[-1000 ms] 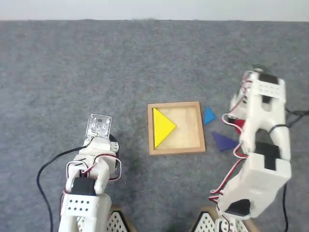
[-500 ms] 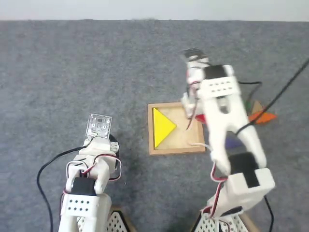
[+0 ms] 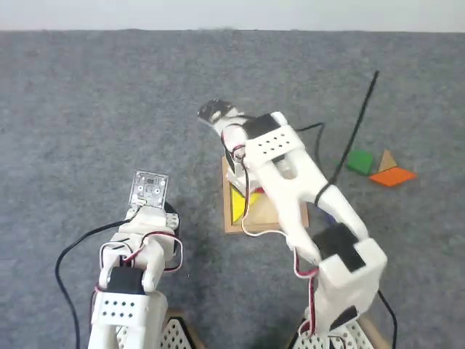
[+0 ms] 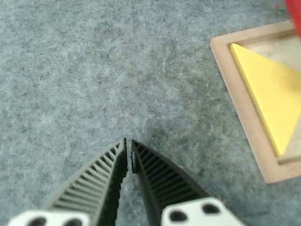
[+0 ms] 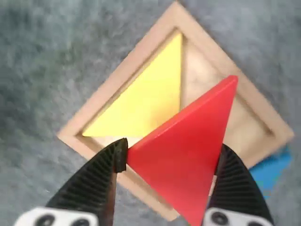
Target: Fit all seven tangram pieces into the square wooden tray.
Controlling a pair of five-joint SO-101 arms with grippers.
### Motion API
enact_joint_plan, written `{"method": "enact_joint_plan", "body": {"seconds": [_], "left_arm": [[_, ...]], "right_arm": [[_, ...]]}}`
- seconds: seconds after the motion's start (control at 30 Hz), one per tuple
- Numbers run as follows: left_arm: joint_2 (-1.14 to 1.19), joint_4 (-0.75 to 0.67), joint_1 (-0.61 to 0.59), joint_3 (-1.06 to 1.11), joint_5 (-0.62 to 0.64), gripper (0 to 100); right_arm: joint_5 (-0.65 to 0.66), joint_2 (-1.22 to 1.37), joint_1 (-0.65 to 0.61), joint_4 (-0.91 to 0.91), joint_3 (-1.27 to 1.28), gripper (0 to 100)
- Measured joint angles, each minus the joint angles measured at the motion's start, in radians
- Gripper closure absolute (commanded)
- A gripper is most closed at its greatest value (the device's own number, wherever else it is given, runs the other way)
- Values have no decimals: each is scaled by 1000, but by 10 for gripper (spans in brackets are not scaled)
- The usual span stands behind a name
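My right gripper (image 5: 171, 155) is shut on a large red triangle (image 5: 188, 165), held over the square wooden tray (image 5: 207, 52). A large yellow triangle (image 5: 141, 101) lies in one half of the tray. In the high view my right arm (image 3: 280, 156) stretches over the tray (image 3: 232, 227) and hides most of it; a part of the yellow triangle (image 3: 236, 205) shows. My left gripper (image 4: 128, 141) is shut and empty, over bare carpet beside the tray's rim (image 4: 240, 94) and the yellow triangle (image 4: 270, 94).
To the right of the tray on the grey carpet lie a green piece (image 3: 359, 161), a small tan triangle (image 3: 387, 159) and an orange piece (image 3: 393, 177). A blue piece (image 5: 270, 169) lies just outside the tray. My left arm (image 3: 142, 247) stands left of the tray.
My right arm has swung left from the loose pieces to above the tray, carrying the red triangle. The left arm has not moved.
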Motion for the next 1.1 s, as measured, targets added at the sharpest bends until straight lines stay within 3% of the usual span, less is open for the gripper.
{"method": "enact_joint_plan", "body": {"seconds": [0.23, 0.57, 0.67, 0.93, 1.1], "left_arm": [[0, 0, 0, 0, 0, 986], [0, 0, 0, 0, 0, 986], [0, 0, 0, 0, 0, 986], [0, 0, 0, 0, 0, 986], [0, 0, 0, 0, 0, 986]], "right_arm": [[347, 112, 35, -2, -101, 834], [654, 190, 63, 29, -144, 828], [706, 201, 64, 52, -144, 815], [726, 201, 83, 71, -144, 640], [726, 201, 80, 72, -163, 619]]}}
